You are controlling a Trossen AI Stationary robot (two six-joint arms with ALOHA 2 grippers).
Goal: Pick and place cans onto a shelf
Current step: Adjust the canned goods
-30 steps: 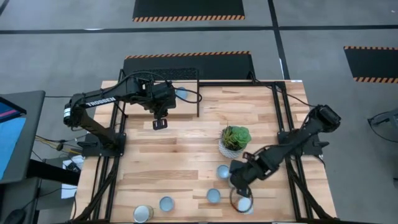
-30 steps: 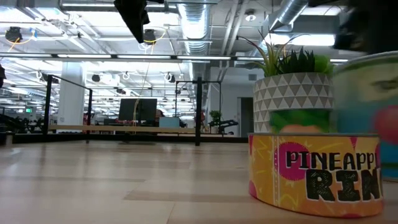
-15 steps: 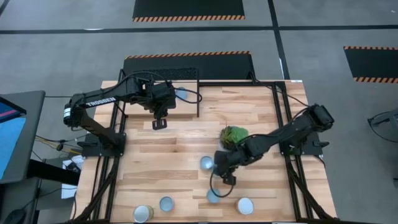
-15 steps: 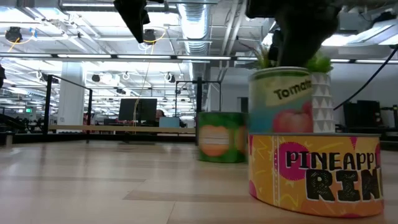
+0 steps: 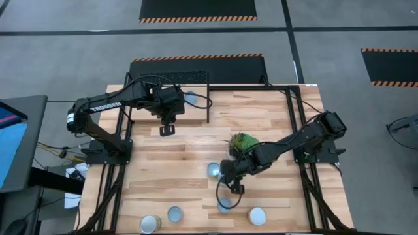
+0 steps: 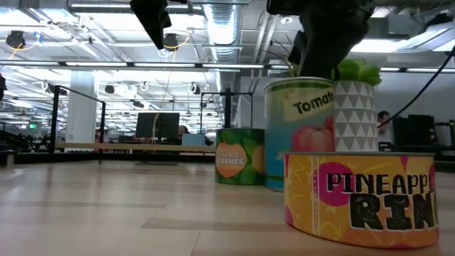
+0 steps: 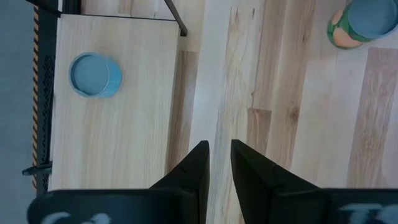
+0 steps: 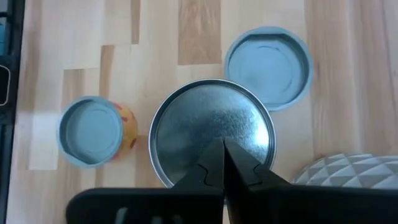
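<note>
My right gripper (image 8: 222, 152) is shut, its tips on the silvery top of a tall tomato can (image 6: 298, 128) at mid-table, in front of the plant. In the high view my right arm (image 5: 230, 175) hides this can. A green can (image 6: 238, 156) stands just to its left and also shows in the high view (image 5: 214, 170). My left gripper (image 7: 219, 163) hangs narrowly open and empty beside the shelf (image 7: 118, 124), above the table (image 5: 168, 129). One pale-blue-topped can (image 7: 94, 74) stands on the shelf. Several more cans stand near the front edge. My right gripper sets its shut fingertips (image 8: 214, 163) on the tomato can's silvery lid (image 8: 205, 124), between its middle and its rim. The fingers come from above, slanting from the table's right. The can stands upright under them; the pineapple can in front hides most of its base.
A white-potted green plant (image 5: 243, 143) stands just behind my right gripper. An orange pineapple can (image 6: 359, 199) is close to the low camera. Other cans stand along the front: (image 5: 223, 204), (image 5: 257, 215), (image 5: 174, 213), (image 5: 150, 224). Black frame bars edge the table.
My right gripper has gone from the near right toward the table's left and a little toward the far edge, staying shut, and the tomato can has moved with it, upright. The green can has slid toward the left ahead of it.
</note>
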